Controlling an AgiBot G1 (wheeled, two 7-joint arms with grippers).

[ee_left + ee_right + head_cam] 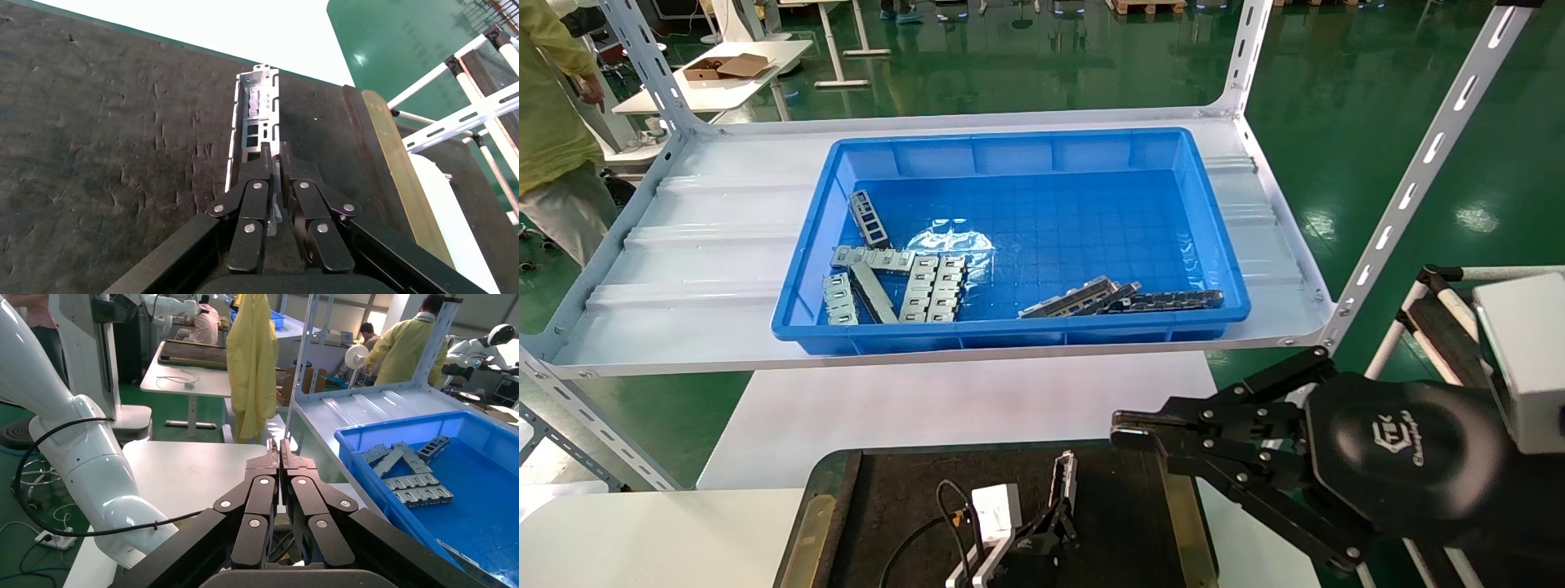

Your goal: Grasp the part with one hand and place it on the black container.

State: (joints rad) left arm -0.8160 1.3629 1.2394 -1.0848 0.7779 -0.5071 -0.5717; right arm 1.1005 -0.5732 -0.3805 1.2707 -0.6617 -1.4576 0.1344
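Note:
The part [257, 116], a narrow grey metal channel with rectangular cutouts, lies lengthwise low over the black container [110, 135], near its brass-edged right side. My left gripper [273, 158] is shut on the part's near end. In the head view the part [1063, 480] stands out from the left gripper [1054, 516] at the bottom centre, over the container [903, 490]. Whether the part touches the mat, I cannot tell. My right gripper [1133, 433] hovers at the container's far right corner, shut with nothing in it, and its pressed-together fingers also show in the right wrist view [280, 447].
A blue bin [805, 318] sits on the white shelf [682, 269] ahead, holding several grey plates [928, 286] and dark strips [1164, 300]. Slotted shelf posts [1410, 188] rise at the right. A white tube frame [1401, 327] stands at far right. People work in the background.

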